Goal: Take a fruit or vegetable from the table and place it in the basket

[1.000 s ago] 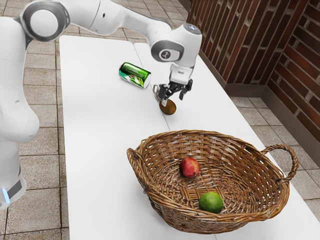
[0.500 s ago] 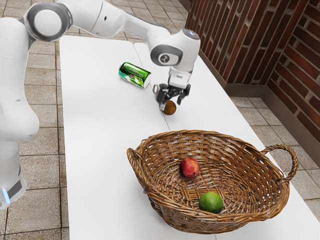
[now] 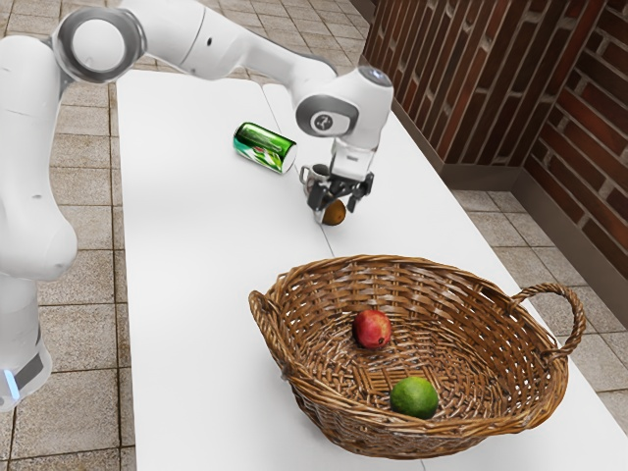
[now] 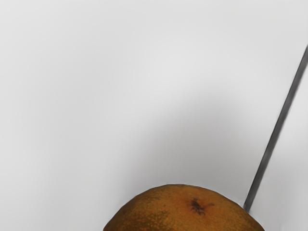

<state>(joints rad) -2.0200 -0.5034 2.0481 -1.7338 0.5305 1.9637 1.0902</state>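
Low over the white table (image 3: 196, 255), the black gripper (image 3: 338, 211) is pointed down with its two fingers apart, one on each side of a brown-orange fruit (image 3: 335, 214). The fruit rests on the table, its upper part partly hidden by the gripper. In the wrist view the rounded top of the fruit (image 4: 185, 209), with a dark stem spot, lies just under the hand. A brown wicker basket (image 3: 446, 432) stands nearer the camera, holding a red fruit (image 3: 372, 329) and a green lime-like fruit (image 3: 414, 397).
A green can (image 3: 263, 146) lies on its side toward the table's far end. Close behind the gripper is a small grey cup-like object (image 3: 312, 177), partly covered by it. The basket's looped handle (image 3: 576, 319) rises at the exterior view's right.
My gripper has come down around the brown-orange fruit, and more of the grey object behind it shows. The basket, its contents and the can have stayed still.
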